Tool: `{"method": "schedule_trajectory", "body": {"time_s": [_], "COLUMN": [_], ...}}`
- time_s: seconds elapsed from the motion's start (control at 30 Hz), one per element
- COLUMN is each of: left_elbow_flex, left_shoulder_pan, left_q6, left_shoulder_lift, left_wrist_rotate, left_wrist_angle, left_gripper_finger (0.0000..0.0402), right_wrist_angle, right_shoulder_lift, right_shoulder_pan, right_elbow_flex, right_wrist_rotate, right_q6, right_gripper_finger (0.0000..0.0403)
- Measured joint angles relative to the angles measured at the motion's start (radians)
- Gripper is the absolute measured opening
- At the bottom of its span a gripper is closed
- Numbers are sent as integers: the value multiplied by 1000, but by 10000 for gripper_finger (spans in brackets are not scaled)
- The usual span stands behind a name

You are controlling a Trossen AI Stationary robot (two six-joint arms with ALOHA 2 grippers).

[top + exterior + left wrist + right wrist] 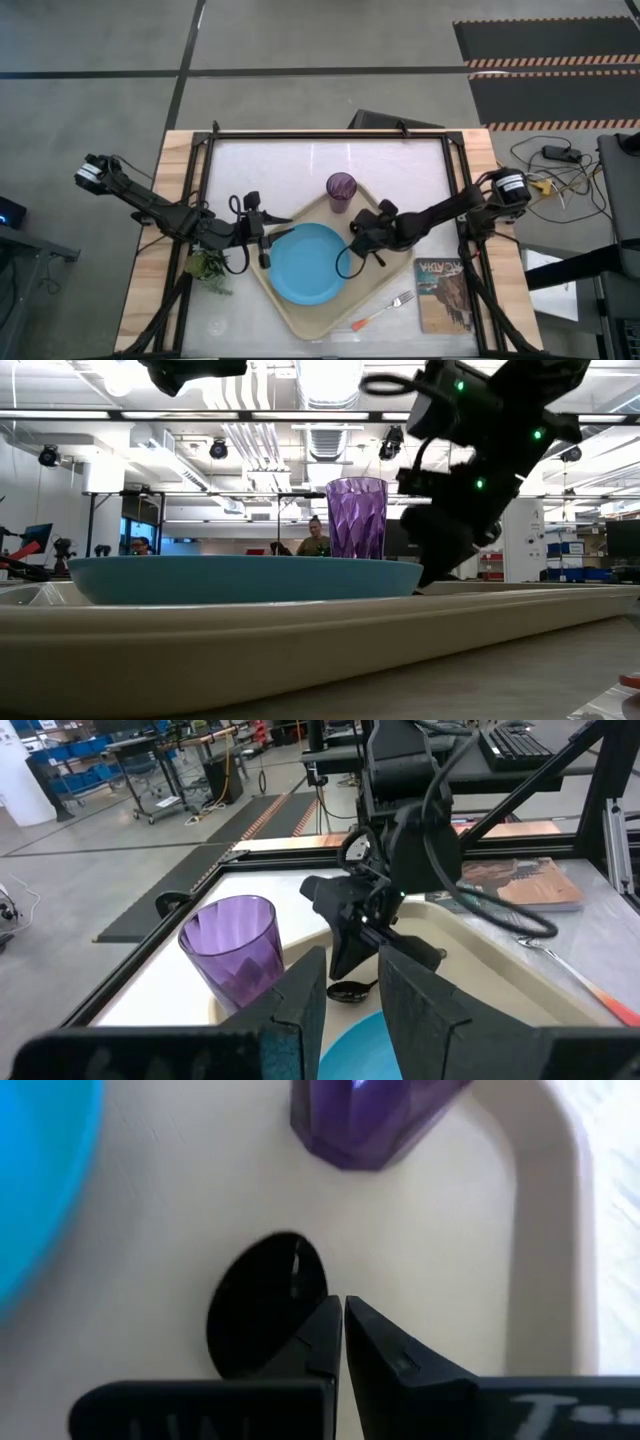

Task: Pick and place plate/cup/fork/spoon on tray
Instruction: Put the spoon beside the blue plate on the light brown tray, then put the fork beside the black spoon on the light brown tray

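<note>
Right gripper point(342, 1340) fingers pinched together over the spoon point(262, 1312) on the tray point(440, 1250) beside the cup point(375, 1115), only visible up close, while overhead the left gripper point(262, 232) sits parted by the plate point(305, 263).

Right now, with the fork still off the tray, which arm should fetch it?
Right. The fork lies beside the book on the right arm's side; the right gripper is nearer than the left gripper.

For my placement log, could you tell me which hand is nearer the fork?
Right. The right hand hangs over the tray, diagonally from the fork; the left hand sits across the plate.
</note>
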Motion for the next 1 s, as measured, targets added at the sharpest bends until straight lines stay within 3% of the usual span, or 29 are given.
{"method": "schedule_trajectory", "body": {"time_s": [0.23,0.47,0.7,1.0], "left_elbow_flex": [0,0,0,0], "left_shoulder_pan": [0,0,-1,-1], "left_q6": [0,0,-7,-7], "left_shoulder_lift": [0,0,0,-5], "left_wrist_rotate": [0,0,0,0], "left_wrist_angle": [0,5,9,7], "left_gripper_finger": [77,77,77,77], "right_wrist_angle": [-74,-96,-98,-108], "right_shoulder_lift": [-88,-204,-212,-27], "right_shoulder_pan": [1,25,142,325], "right_elbow_flex": [30,83,150,389], "right_wrist_rotate": [-42,-442,-643,-644], "right_q6": [-4,-11,292,880], "right_gripper_finger": [8,8,8,8]}}
